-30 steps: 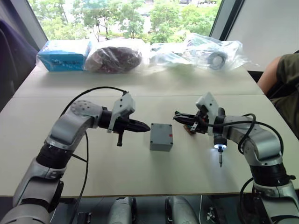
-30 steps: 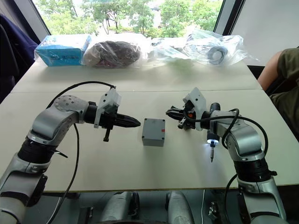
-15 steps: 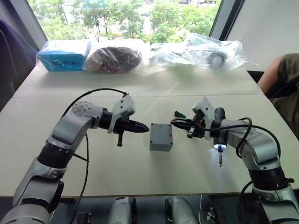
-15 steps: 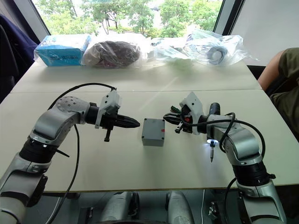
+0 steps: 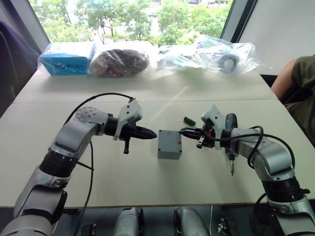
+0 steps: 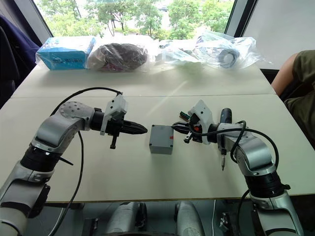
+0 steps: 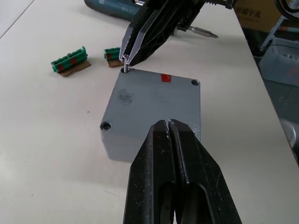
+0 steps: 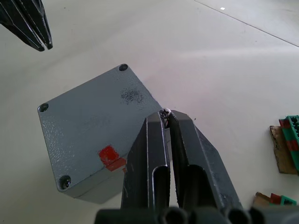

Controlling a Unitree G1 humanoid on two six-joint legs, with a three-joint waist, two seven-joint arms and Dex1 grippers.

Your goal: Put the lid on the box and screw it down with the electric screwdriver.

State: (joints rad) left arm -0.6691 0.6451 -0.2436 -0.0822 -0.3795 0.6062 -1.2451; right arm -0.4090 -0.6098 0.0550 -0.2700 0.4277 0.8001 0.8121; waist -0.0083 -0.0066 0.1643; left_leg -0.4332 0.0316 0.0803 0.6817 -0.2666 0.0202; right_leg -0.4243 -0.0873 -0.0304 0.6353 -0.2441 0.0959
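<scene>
The grey box [image 5: 169,149] stands mid-table with the lid [image 7: 154,102] sitting on top, a red mark near one edge. My right gripper [image 8: 165,114] is shut on a small screw [image 8: 164,112], held upright at the lid's corner nearest that arm. To the left of the box, a short gap away, my left gripper [image 5: 155,133] points at it, shut and empty. The black electric screwdriver [image 5: 230,142] lies on the table behind my right gripper, bit [image 5: 232,169] toward the front edge, with no light at its tip.
Small green pieces [image 7: 70,59] lie on the table beyond the box, by the right gripper. Along the far edge are a blue packet [image 5: 66,58] and several plastic bags [image 5: 224,56]. A person's arm [image 5: 295,81] shows at the right.
My right gripper has moved only slightly with the screw, down to the lid's corner. The screwdriver's white tip light has gone out. The left arm has not moved.
</scene>
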